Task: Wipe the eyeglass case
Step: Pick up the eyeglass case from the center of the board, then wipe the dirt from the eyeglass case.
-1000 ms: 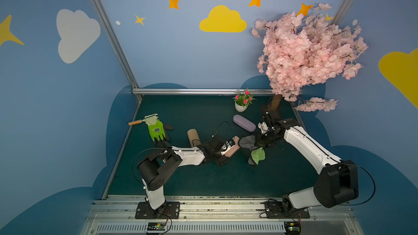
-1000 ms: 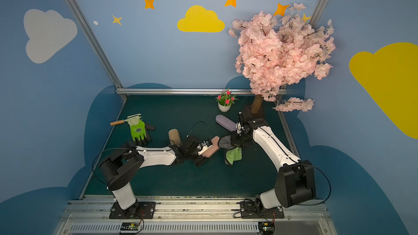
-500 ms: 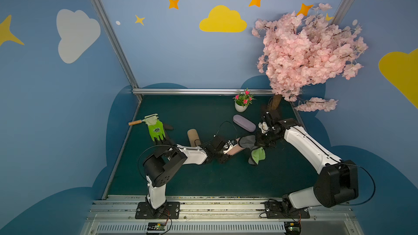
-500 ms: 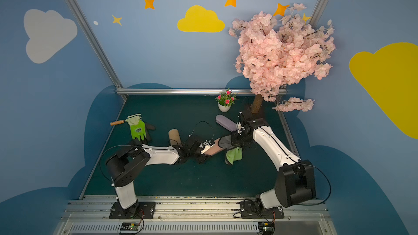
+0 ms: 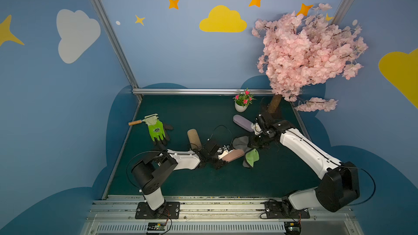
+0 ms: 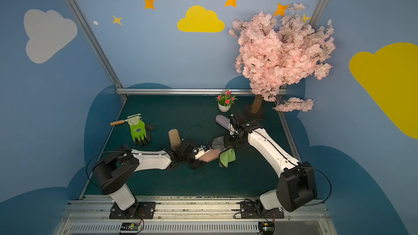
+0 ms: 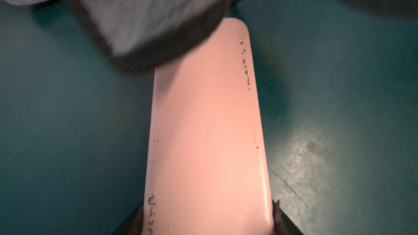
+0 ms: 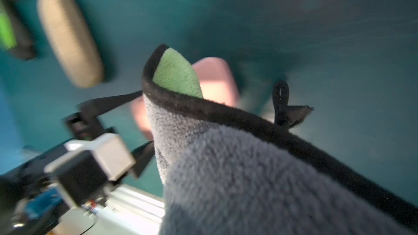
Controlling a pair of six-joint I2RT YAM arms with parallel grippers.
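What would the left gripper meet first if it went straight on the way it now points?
The grey cloth hanging from the right gripper. The left gripper grips the pink eyeglass case, whose far end the cloth's edge overlaps in the left wrist view; whether they touch is unclear.

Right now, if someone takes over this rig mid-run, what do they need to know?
Left gripper: shut on one end of the pink eyeglass case; cannot tell whether the case is lifted.
Right gripper: shut on the grey-green cloth, which overlaps the case's other end.
Done: case and cloth are both gripped and meet.
Left: dark specks along the case's edges need wiping off.
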